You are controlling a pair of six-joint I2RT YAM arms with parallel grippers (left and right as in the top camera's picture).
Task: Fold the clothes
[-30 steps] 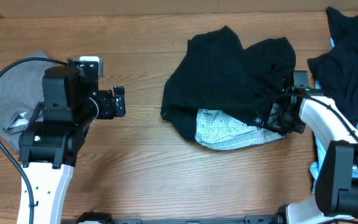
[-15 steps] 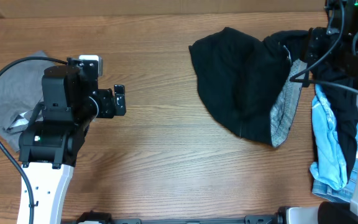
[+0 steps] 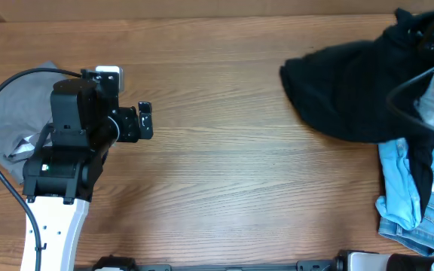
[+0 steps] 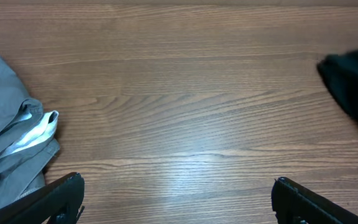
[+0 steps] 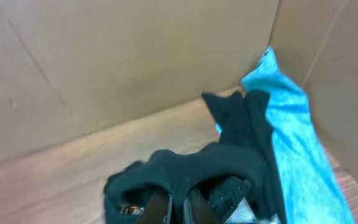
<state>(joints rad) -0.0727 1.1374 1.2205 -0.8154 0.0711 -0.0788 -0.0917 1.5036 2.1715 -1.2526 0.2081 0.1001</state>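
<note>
**Right pincer [image 5: 178, 206] pinches black shorts [image 3: 353, 90] at upper right of frame**

Right pincer's two fingers sit pressed close together in the right wrist view, with bunched black cloth of the shorts [image 5: 229, 165] caught between and over them. From overhead, the shorts hang from the upper right corner and spread down and leftward onto the table [image 3: 224, 188], their lower edge lying on the wood right of centre. The pincer itself is hard to pick out from overhead among the dark fabric in that corner.

Just below and to the right of the shorts lies a light-blue piece [image 3: 401, 181], running down the right edge, with a denim piece [image 3: 420, 235] at the lower right corner. In the right wrist view the light-blue cloth [image 5: 284, 118] shows to the right of the black fabric, against plain brown walls.

Well apart, at the left of the overhead frame, the left pincer [image 3: 143, 122] hovers over bare wood. Its fingers [image 4: 61, 199] stand spread wide at the bottom corners of the left wrist view, holding nothing. Beside it, at the far left edge, lies a crumpled grey piece [image 3: 10, 120] whose white trim [image 4: 33, 134] shows in the left wrist view.
</note>
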